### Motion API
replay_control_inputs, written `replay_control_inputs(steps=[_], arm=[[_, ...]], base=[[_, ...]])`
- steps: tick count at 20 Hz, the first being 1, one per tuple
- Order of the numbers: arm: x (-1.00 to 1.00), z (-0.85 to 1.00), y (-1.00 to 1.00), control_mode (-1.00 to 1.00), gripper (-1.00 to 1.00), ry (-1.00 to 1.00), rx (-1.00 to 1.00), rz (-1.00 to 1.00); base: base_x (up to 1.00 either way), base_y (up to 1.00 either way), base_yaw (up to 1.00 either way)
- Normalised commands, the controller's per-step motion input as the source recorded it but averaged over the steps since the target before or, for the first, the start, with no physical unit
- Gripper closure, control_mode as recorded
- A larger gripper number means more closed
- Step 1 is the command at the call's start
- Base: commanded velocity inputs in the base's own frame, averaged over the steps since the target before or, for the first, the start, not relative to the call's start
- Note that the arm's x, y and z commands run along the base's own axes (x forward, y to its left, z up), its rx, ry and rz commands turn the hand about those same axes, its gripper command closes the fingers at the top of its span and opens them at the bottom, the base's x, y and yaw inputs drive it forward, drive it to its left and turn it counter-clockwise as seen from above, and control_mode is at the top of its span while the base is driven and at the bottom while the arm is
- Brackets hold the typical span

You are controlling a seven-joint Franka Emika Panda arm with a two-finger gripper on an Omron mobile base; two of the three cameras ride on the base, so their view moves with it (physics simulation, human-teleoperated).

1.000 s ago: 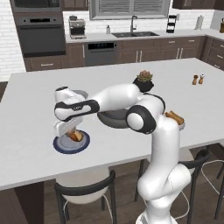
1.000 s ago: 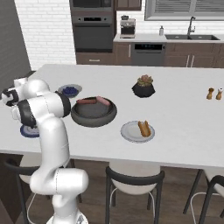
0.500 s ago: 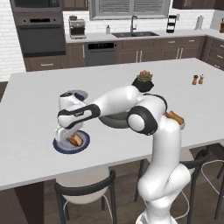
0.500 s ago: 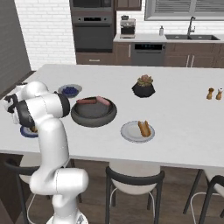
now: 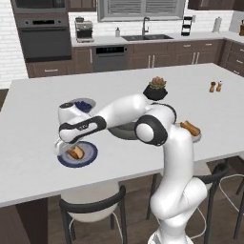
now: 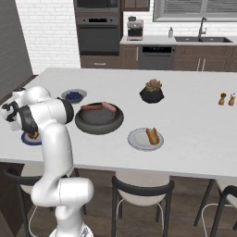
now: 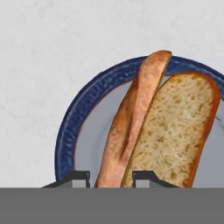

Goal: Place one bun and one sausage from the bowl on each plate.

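My gripper (image 7: 113, 177) hangs low over the dark-blue-rimmed plate (image 7: 65, 135) at the counter's near left, shut on one side of a cut bun. The cut bun (image 7: 179, 127) lies on that plate. From the left base view the hand (image 5: 66, 143) covers the left side of this plate (image 5: 93, 153). The wide dark-grey bowl (image 6: 99, 121) sits mid-counter with a reddish sausage (image 6: 92, 107) and another long piece in it. The light grey plate (image 6: 134, 139) carries a bun.
A small bowl of blue berries (image 6: 73, 96) stands behind the blue plate. A black plant pot (image 6: 152, 91) is behind the big bowl, and salt and pepper shakers (image 6: 227, 99) stand far right. Stools line the counter's near edge.
The hand has come down toward the blue-rimmed plate with the bun still in its jaws. Nothing else has moved.
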Motion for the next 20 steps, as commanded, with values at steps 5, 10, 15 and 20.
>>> replay_control_inputs(steps=[5, 10, 15, 20], arm=[[0.01, 0.00, 0.04, -1.00, -1.00, 0.00, 0.00, 0.00], [0.00, 0.00, 0.00, -1.00, -1.00, 0.03, 0.00, 0.00], [0.00, 0.02, 0.00, -1.00, -1.00, 0.06, 0.00, 0.00], [-0.19, 0.59, 0.00, -1.00, -1.00, 0.00, 0.00, 0.00]], base=[[0.00, 0.00, 0.00], [0.00, 0.00, 0.00], [0.00, 0.00, 0.00], [0.00, 0.00, 0.00]])
